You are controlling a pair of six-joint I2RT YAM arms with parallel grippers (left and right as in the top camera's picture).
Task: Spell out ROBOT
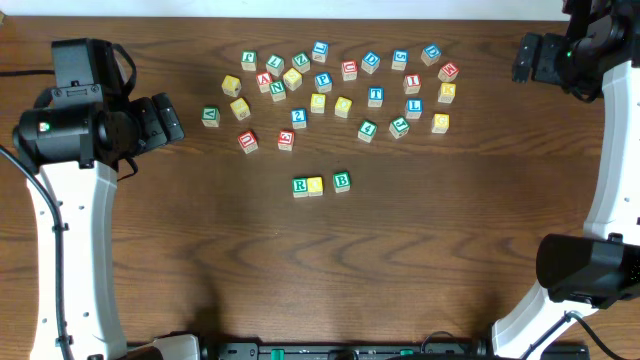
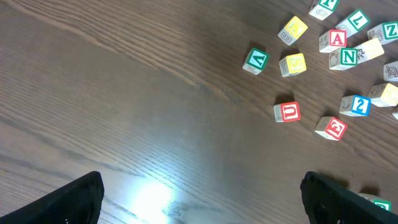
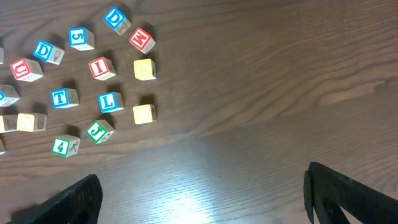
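Note:
A short row sits at mid-table: the green-framed R cube (image 1: pixel 300 186), a yellow-faced cube (image 1: pixel 316 185) touching it, and the green-framed B cube (image 1: pixel 342 181) a small gap to the right. The blue-framed T cube (image 1: pixel 376 96) (image 3: pixel 60 97) lies in the loose cluster behind, among several yellow-faced cubes such as one (image 1: pixel 343 105) near its middle. My left gripper (image 1: pixel 172 118) (image 2: pixel 202 202) hovers over bare wood left of the cluster, open and holding nothing. My right gripper (image 1: pixel 520 58) (image 3: pixel 208 199) is at the far right, also open with nothing between its fingers.
The cluster of several lettered cubes spreads across the back of the table (image 1: pixel 150 250). Its nearest pieces to the left gripper are a green cube (image 2: pixel 255 60), a yellow cube (image 2: pixel 293 63) and a red U cube (image 2: pixel 287 112). Two yellow cubes (image 3: pixel 143 113) lie nearest the right gripper.

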